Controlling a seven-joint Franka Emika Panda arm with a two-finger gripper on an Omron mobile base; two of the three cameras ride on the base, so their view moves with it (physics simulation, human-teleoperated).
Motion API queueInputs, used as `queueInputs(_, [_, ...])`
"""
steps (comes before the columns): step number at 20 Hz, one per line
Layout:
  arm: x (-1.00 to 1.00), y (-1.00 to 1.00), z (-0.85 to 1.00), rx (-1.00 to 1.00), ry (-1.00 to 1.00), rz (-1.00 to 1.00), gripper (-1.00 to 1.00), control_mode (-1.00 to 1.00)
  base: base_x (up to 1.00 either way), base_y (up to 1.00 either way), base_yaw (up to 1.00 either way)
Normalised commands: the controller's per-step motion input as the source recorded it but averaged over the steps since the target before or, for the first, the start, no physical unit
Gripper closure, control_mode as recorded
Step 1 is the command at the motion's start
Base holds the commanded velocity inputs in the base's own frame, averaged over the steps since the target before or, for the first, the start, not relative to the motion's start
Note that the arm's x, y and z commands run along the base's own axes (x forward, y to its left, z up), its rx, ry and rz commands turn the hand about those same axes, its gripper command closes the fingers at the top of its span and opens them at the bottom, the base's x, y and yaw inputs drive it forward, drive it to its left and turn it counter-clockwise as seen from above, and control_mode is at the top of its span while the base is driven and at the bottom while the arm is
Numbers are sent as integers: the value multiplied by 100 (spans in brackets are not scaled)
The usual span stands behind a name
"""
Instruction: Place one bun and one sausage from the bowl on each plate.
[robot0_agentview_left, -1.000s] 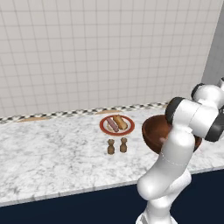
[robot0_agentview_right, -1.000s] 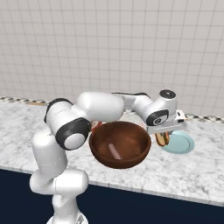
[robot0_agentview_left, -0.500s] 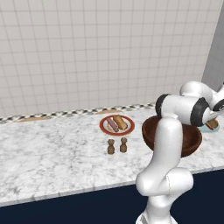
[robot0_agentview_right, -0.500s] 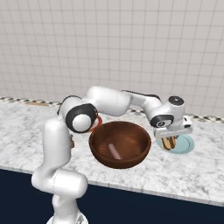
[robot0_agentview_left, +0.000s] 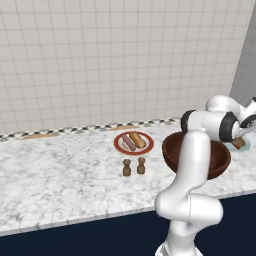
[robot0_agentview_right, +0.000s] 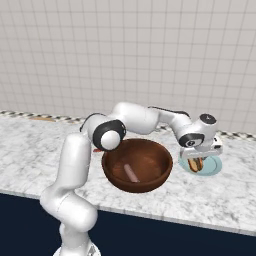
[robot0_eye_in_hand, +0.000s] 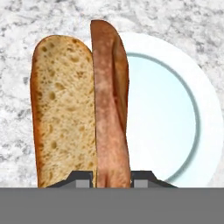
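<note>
My gripper (robot0_agentview_right: 197, 156) is shut on a sausage (robot0_eye_in_hand: 65, 109), a split bun's cut face standing just left of the fingertips. The sausage (robot0_agentview_right: 196, 163) hangs low over the teal-rimmed plate (robot0_agentview_right: 215, 167), whose pale centre (robot0_eye_in_hand: 175, 109) lies just past it. The dark reddish-brown bowl (robot0_agentview_right: 135, 186) sits left of that plate with one sausage (robot0_agentview_right: 131, 173) inside. Further left, the red-rimmed plate (robot0_agentview_left: 118, 144) carries a bun (robot0_agentview_left: 137, 139) and a sausage (robot0_agentview_left: 128, 142). My arm hides part of the bowl (robot0_agentview_left: 220, 160) in the left base view.
Two small brown shakers (robot0_agentview_left: 126, 167) (robot0_agentview_left: 141, 165) stand in front of the red-rimmed plate. The marble counter (robot0_agentview_left: 60, 175) runs to a tiled back wall, with a grey side wall (robot0_agentview_left: 247, 65) at the right. The counter's front edge lies close below the bowl.
The gripper has carried the sausage rightward and down toward the teal-rimmed plate, and the arm's elbow has swung toward the bowl.
</note>
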Motion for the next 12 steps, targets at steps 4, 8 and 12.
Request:
queueInputs(4, [13, 0, -22, 0, 0, 0, -100, -100, 0, 0, 0])
queueInputs(8, [46, 0, -5, 0, 0, -3, -100, -100, 0, 0, 0])
queueInputs(12, [55, -14, -12, -1, 0, -5, -100, -100, 0, 0, 0])
